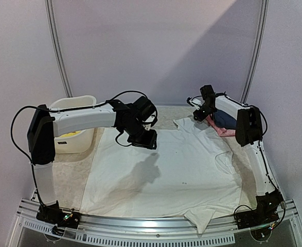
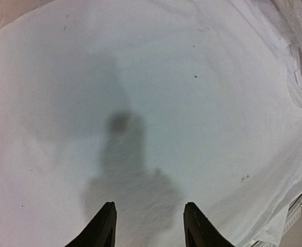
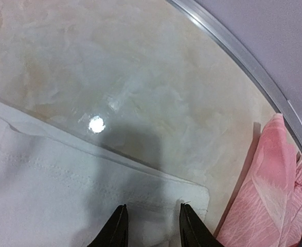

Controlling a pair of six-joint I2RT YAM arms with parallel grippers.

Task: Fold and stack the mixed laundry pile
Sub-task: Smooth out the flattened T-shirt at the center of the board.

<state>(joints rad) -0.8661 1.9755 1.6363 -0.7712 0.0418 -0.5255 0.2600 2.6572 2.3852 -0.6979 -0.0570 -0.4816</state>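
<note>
— What's furthest over on the left?

— A white plastic basket, well off to the left of the left gripper. A yellow garment lies inside it, and I can't make out more of it than the colour.

— And that left gripper?

— It hangs in the air with its jaws apart and nothing between them. Straight beneath it is the white T-shirt, spread flat on the table. The gripper's shadow falls on the cloth just ahead of its fingers.

— How does the shirt lie?

— It spreads wide to every side of the left gripper. One sleeve reaches towards the near rail, and the other runs out to the far right, where the right gripper is.

— Is that one clamped on it?

— No, its jaws stand apart. The corner of the sleeve hem lies right under them and shows in the gap between them. Whether the fingertips touch the cloth, I cannot tell.

— Anything past it?

— Just right of that gripper a pink cloth lies on the bare table, near the sleeve corner but apart from it. From above, a dark blue cloth sits on the pink one, beneath the right arm.
</note>
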